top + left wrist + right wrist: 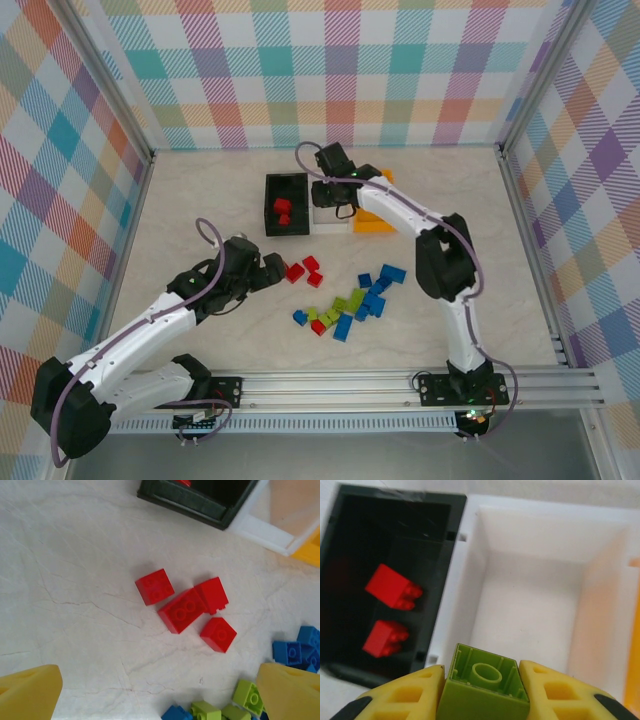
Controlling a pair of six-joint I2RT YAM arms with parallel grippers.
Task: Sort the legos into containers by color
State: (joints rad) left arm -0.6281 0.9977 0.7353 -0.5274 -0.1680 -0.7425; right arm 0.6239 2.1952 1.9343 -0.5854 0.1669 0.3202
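Observation:
My right gripper (482, 695) is shut on a lime green lego (481, 672), held over the near end of the white container (530, 605), which has nothing in it. To its left the black container (350, 540) holds two red legos (394, 587). The orange container (375, 218) stands right of the white one. My left gripper (160, 695) is open above the table, just short of several red legos (182, 610). From the top view, the left gripper (275, 272) sits left of those red legos (296, 270), and the right gripper (335, 195) is at the containers.
A loose pile of blue and lime green legos (358, 303), with one red one, lies mid-table right of the left gripper. Those lime green and blue legos (205, 711) lie well away from my left fingers. Plaid walls surround the table on three sides.

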